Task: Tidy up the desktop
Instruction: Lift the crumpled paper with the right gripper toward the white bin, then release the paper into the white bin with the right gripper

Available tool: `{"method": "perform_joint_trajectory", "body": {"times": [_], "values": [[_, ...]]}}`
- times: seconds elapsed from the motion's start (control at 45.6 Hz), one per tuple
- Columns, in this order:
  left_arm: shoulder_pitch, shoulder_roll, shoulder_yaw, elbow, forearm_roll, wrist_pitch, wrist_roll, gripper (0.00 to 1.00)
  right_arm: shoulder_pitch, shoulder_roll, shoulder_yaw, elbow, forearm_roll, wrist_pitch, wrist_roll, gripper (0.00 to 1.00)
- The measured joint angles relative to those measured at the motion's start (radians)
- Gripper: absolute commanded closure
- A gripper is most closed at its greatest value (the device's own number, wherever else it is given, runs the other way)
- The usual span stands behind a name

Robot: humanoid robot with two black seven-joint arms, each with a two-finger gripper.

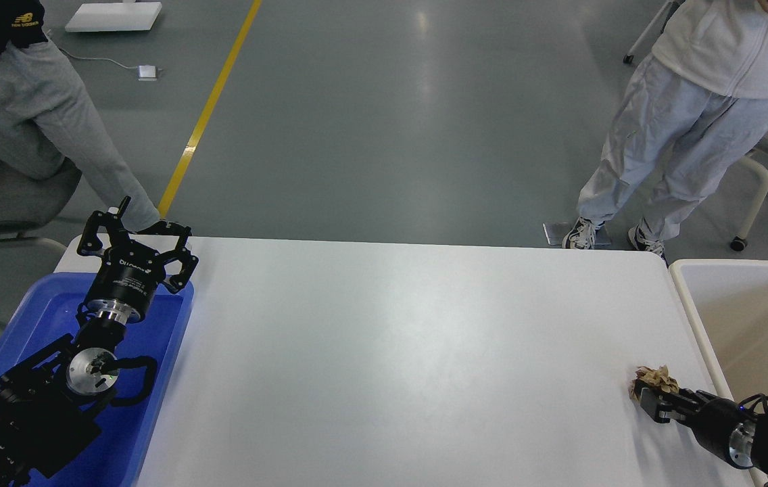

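The white desktop fills the middle of the head view. A small crumpled brown paper scrap lies near its right edge. My right gripper comes in from the lower right with its tip at the scrap. It is small and dark, and its fingers are closed on the scrap. My left gripper is open and empty, held over the far end of the blue tray at the desktop's left.
A beige tub stands just off the desktop's right edge, close to the scrap. Two people stand on the grey floor beyond the table, one at far left and one at far right. A yellow floor line runs away.
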Motion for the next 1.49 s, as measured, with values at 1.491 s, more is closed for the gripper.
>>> {"method": "perform_joint_trajectory", "body": {"times": [1.491], "values": [[0.000, 0.000, 0.000, 0.000, 0.000, 0.000, 0.000, 0.00, 0.579, -0.693, -0.010, 0.632, 0.382, 0.492, 0.034, 1.00]]}}
